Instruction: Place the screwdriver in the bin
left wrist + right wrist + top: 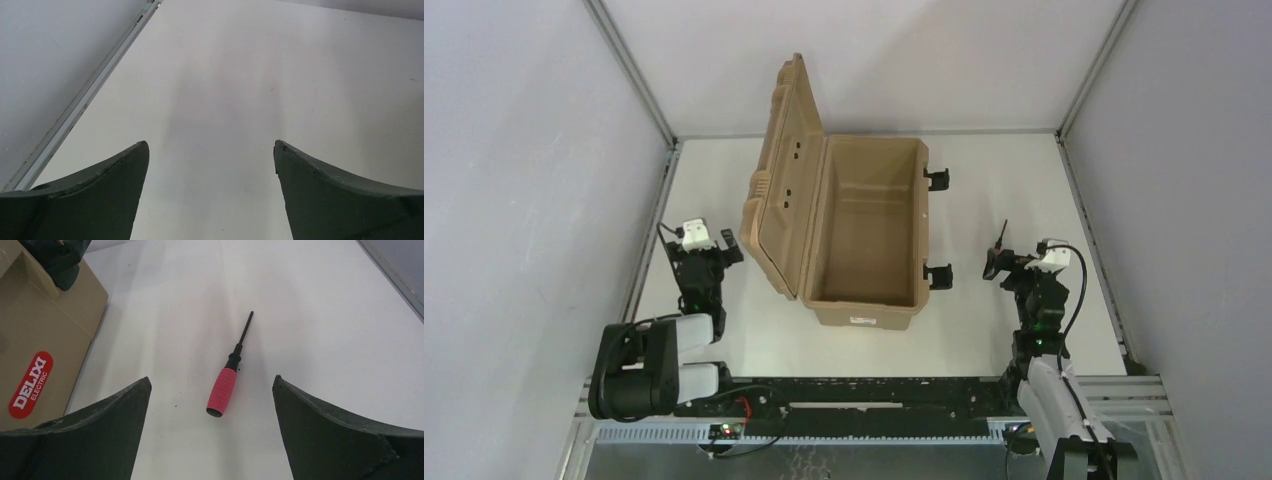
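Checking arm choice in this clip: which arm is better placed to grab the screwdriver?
Right. The screwdriver lies just ahead of the open right gripper, on its side of the bin; the left gripper is across the bin.

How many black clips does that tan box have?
2, both on the box side facing the right arm: a far clip and a near clip. The open lid may hide others.

A white table (984, 335) — grey walls (524, 150) on three sides, metal rails (628, 65) at the corners.
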Controlling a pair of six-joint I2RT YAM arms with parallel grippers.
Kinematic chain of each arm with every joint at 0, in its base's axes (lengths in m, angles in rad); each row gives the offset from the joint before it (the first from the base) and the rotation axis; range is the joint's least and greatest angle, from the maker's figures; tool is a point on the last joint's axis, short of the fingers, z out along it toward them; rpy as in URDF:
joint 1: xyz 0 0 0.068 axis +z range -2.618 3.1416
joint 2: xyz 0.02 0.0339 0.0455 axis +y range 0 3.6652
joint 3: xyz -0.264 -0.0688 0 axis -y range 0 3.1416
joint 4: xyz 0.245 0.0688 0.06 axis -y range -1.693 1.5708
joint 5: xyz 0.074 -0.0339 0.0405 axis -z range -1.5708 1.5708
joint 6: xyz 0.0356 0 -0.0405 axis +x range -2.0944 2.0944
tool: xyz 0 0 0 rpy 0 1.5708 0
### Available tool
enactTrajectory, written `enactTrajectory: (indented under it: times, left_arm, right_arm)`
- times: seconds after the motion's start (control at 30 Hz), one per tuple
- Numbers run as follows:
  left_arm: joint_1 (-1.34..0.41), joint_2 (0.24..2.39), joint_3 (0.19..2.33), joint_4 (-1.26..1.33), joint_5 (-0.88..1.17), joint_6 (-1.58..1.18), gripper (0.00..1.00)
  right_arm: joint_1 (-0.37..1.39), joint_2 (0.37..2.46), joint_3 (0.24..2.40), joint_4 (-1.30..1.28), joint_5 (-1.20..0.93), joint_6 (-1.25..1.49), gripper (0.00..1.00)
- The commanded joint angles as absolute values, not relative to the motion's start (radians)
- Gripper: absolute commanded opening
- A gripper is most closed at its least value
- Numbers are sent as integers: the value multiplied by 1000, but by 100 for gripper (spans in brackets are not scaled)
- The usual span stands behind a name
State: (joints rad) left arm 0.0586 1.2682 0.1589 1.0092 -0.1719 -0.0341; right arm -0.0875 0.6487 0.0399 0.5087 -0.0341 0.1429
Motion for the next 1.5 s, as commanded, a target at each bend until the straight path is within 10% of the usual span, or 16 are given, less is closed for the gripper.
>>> enactTrajectory:
  times: [0.0, 0.6, 1.07, 1.2, 1.37, 1.47]
  left_arm:
    - [56, 1267, 190, 1078, -170, -18, 100]
    - [56, 1267, 191, 1077, -171, -18, 100]
    - [57, 1267, 190, 1076, -170, -18, 100]
    - [55, 1267, 190, 1077, -170, -18, 100]
    - [54, 1268, 190, 1080, -171, -18, 100]
    - [56, 1268, 189, 1080, -171, -18, 100]
  right_arm:
    - [-87, 643, 89, 499, -19, 158, 100]
    - [-99, 1359, 1087, -494, 38, 340, 100]
    - [-43, 1900, 1310, -718, 148, 295, 88]
    - [-43, 1936, 1308, -725, 143, 302, 65]
    - [-43, 1912, 1307, -732, 110, 300, 3]
    - [-43, 1832, 1329, -757, 94, 295, 0]
